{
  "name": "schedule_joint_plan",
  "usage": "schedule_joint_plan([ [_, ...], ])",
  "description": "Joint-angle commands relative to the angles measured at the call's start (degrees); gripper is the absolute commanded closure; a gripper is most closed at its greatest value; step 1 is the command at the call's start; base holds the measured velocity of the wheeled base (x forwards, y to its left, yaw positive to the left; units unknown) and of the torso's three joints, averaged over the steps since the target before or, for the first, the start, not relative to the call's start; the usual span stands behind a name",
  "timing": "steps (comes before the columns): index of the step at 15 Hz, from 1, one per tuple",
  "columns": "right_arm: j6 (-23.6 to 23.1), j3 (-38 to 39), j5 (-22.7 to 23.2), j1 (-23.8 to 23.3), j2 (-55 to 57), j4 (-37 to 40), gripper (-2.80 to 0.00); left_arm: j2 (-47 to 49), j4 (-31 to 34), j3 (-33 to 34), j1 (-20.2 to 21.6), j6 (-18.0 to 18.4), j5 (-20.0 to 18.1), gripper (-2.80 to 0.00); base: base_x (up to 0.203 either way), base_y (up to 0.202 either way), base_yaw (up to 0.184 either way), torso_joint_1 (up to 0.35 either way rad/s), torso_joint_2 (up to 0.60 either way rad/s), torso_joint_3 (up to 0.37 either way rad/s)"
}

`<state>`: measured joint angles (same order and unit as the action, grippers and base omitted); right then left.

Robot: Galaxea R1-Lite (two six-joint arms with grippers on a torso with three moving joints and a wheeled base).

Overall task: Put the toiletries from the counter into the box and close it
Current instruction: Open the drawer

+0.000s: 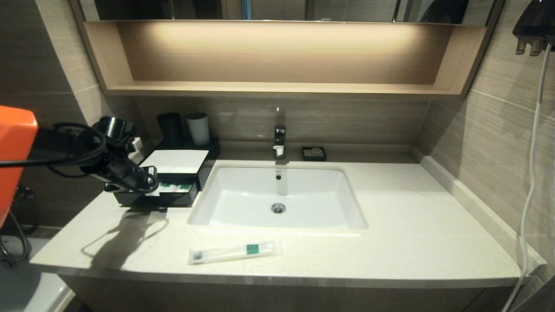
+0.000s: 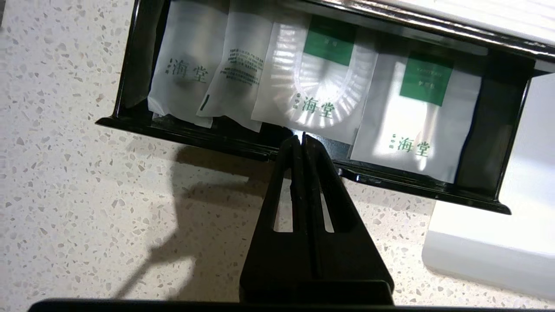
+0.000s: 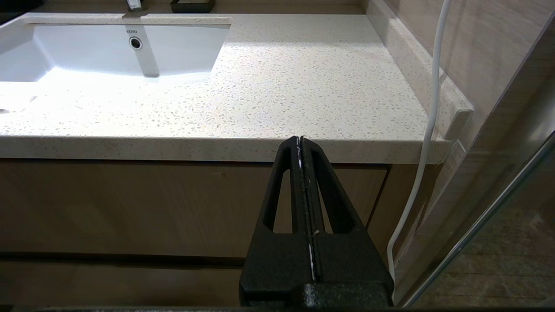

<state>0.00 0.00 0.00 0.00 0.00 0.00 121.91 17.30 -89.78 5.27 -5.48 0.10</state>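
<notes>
The toothbrush packet (image 1: 236, 252), clear with a green label, lies on the counter (image 1: 412, 225) in front of the basin (image 1: 277, 199). The black box (image 1: 175, 161) with a white top stands left of the basin. Its drawer (image 2: 208, 135) is pulled out and holds several white sachets (image 2: 321, 86). My left gripper (image 1: 149, 185) is shut and empty, with its tips (image 2: 302, 138) over the drawer's front rim. My right gripper (image 3: 300, 139) is shut and empty, held up in front of the counter's right front edge and out of the head view.
A tap (image 1: 279, 141) and a small black soap dish (image 1: 314, 153) stand behind the basin. A black cup (image 1: 170, 128) and a grey cup (image 1: 198, 128) stand behind the box. A white cable (image 1: 531, 182) hangs down the right wall.
</notes>
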Motion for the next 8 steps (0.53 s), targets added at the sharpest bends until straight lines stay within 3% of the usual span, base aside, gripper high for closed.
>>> schedule_joint_plan([
  [1, 0.0, 0.0, 0.0, 0.0, 0.0, 0.0, 0.00, -0.1, 0.0, -0.6, -0.1, -0.1, 0.0, 0.00, 0.000, 0.000, 0.000, 0.000, 0.00, 0.000],
  [8, 0.0, 0.0, 0.0, 0.0, 0.0, 0.0, 0.00, 3.9, 3.1, -6.4, -0.5, -0.2, -0.2, 0.00, 0.000, 0.000, 0.000, 0.000, 0.00, 0.000],
])
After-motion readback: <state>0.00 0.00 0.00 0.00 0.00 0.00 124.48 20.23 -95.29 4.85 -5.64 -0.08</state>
